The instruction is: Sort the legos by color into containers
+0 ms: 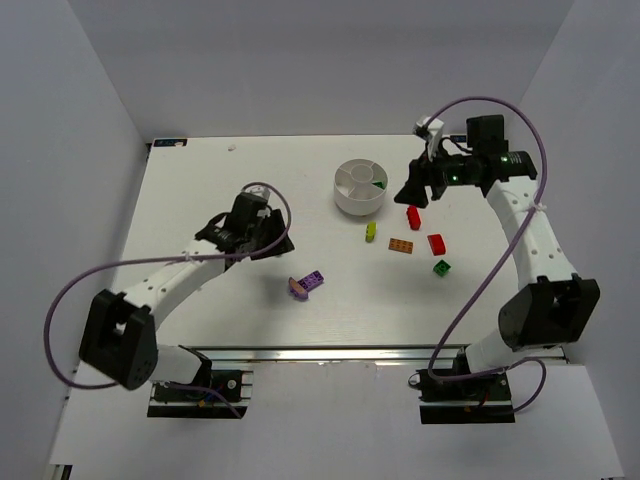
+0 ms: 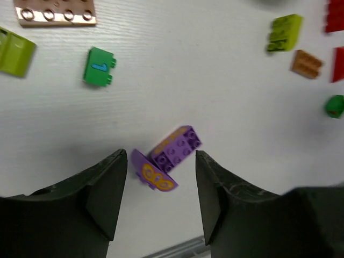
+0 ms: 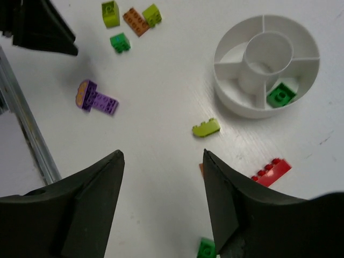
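The white dish (image 1: 352,206) (image 3: 235,106) stands at the back centre, with one dark green lego (image 1: 378,183) (image 3: 280,95) in a wedge. My left gripper (image 1: 272,246) (image 2: 160,160) is open. A purple lego (image 2: 177,148) (image 1: 314,280) joined to a purple curved piece with a yellow print (image 2: 155,173) lies on the table just ahead of its fingertips, ungripped. My right gripper (image 1: 413,192) (image 3: 163,157) hangs open and empty right of the dish. Below it lie a yellow-green lego (image 3: 206,128), a red one (image 3: 271,172), an orange one (image 1: 401,245) and a green one (image 1: 441,267).
More legos lie by the left arm: a green one marked "1" (image 2: 99,66), a yellow-green one (image 2: 13,52) and a tan plate (image 2: 55,13). A second red lego (image 1: 436,244) lies right of the orange one. White walls close in the table. A metal rail (image 1: 330,355) runs along the near edge.
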`<state>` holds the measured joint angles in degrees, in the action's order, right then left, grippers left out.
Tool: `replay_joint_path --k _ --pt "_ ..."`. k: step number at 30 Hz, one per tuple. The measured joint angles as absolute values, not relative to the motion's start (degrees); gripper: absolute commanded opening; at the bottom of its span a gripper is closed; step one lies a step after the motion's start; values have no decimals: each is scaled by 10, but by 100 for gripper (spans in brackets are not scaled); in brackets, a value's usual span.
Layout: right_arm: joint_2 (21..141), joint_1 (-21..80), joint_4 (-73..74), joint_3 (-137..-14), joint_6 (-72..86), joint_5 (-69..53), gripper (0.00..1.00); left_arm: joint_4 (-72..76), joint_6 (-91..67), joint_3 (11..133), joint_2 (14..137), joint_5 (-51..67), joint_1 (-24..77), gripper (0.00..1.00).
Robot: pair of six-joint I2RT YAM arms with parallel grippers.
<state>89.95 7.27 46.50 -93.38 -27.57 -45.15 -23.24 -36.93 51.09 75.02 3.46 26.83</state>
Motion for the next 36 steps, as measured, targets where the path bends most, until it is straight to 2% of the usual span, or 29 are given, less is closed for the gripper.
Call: replay_joint_path --k 5,10,16,23,30,35,36 --pt "830 72 471 -840 -301 -429 70 -315 -314 619 857 -65 290 65" --pt "799 70 472 -794 -306 -417 70 -363 -266 702 953 -131 292 61" --pt "798 58 470 -789 -306 -417 70 -388 -227 741 1042 -146 292 57" --pt "798 52 468 -787 -306 -418 70 -402 -204 763 1083 -146 292 56" --pt "798 48 466 -778 -305 -421 70 -398 -190 778 1109 -141 292 43" --pt "796 44 465 -777 -305 -422 69 -397 -185 779 1117 -139 292 13" --pt "795 44 465 -777 -305 -422 68 -396 -185 779 1117 -136 293 10"
